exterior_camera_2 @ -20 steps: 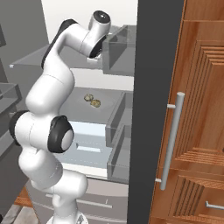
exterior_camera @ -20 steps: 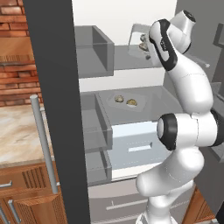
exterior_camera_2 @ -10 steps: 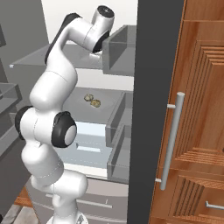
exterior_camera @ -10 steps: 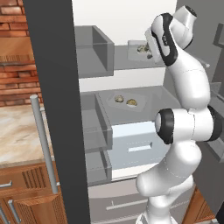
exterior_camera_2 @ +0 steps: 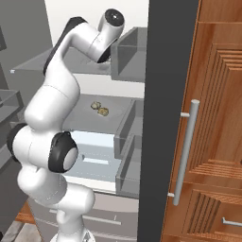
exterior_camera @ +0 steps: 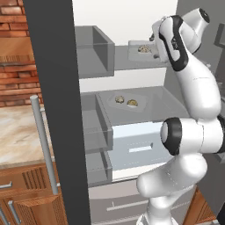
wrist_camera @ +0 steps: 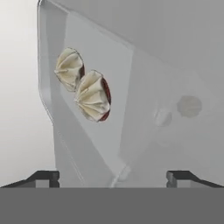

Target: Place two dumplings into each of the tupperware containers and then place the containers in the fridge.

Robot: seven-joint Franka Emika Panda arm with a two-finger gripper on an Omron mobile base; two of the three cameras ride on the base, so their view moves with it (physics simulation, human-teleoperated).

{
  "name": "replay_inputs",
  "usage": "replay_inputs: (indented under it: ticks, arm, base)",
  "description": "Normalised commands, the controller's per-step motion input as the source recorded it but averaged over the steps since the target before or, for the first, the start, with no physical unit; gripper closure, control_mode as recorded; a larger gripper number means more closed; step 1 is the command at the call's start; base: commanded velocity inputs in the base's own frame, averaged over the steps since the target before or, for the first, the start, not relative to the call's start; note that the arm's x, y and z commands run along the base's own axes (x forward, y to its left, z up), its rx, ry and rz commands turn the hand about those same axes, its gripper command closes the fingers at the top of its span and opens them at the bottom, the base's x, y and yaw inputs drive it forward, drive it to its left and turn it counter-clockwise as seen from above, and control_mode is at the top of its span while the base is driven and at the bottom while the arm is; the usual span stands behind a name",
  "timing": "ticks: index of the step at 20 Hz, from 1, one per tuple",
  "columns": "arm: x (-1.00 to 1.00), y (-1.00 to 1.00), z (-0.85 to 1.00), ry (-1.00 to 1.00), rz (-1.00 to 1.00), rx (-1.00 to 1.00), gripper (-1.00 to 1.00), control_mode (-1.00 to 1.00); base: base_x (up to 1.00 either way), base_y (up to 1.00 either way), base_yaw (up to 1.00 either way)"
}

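in the hand view the dark two-finger gripper (wrist_camera: 113, 177) stands wide open, gripping nothing, its tips at the lower edge. a shallow pale grey tupperware container (wrist_camera: 127, 87) fills the centre, two pleated cream dumplings (wrist_camera: 83, 85) at upper left. a second pale container (exterior_camera: 125, 102) with two dumplings sits mid-frame on the open fridge's grey shelf (exterior_camera: 171, 103).

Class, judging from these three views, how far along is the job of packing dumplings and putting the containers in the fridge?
Nearly finished. One container with two dumplings sits on the middle fridge shelf. The second container, also holding two dumplings, rests on the upper shelf, with the open gripper right at its rim. Left: draw the arm out of the fridge.
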Motion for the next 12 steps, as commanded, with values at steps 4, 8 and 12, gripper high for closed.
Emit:
replay_inputs:
  ticks: [4, 8, 12]
  arm:
    - [-0.99, 0.17, 0.07, -0.14, -0.12, -0.07, -1.00, -1.00]
    - [-1.00, 0.28, 0.02, 0.00, -0.08, -0.09, -1.00, -1.00]
    - [-1.00, 0.20, 0.00, 0.06, -0.01, -0.07, -1.00, -1.00]
  base:
    - [0.00, 0.00, 0.00]
    - [0.00, 0.00, 0.00]
    - [0.00, 0.00, 0.00]
